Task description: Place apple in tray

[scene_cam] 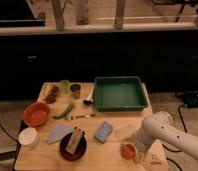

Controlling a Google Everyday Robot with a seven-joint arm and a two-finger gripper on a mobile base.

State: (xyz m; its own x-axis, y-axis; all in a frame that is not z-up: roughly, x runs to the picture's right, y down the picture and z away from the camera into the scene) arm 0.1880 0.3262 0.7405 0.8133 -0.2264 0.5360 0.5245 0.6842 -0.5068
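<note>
The apple (127, 150) is a small orange-red fruit at the front right of the wooden table (112, 159). My gripper (135, 150) hangs at the end of the white arm (159, 131), which comes in from the right. It is low over the table, right against the apple's right side. The green tray (119, 93) stands empty at the back right of the table, well beyond the apple.
A blue sponge (103, 131), a dark plate with a box (73, 145), a grey cloth (58, 133) and a white lid (29, 136) lie in front. An orange-red bowl (37, 114), metal cup (75, 90), green vegetable (64, 110) and fork (82, 116) lie to the left.
</note>
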